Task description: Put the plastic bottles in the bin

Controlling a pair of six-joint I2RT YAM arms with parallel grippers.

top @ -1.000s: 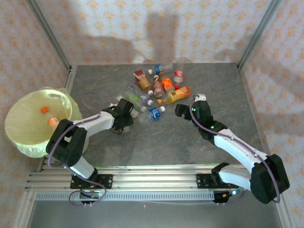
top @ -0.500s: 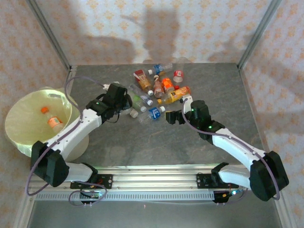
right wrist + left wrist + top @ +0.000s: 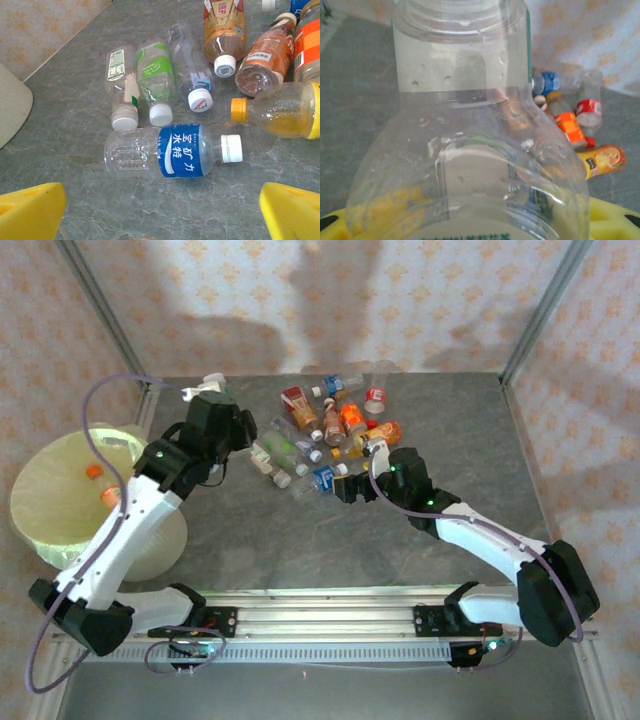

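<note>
We see our left pincer [image 3: 477, 223] clenched on a clear bottle [image 3: 465, 125]; our right pincer [image 3: 160, 215] gapes, a blue-labelled bottle [image 3: 175, 150] just ahead.

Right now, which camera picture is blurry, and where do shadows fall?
Left wrist view: the clear plastic bottle is too close, warping what lies behind. Right wrist view: sharp, the blue-labelled clear bottle crisp. Top view: broad shadows on the patterned back wall.
</note>
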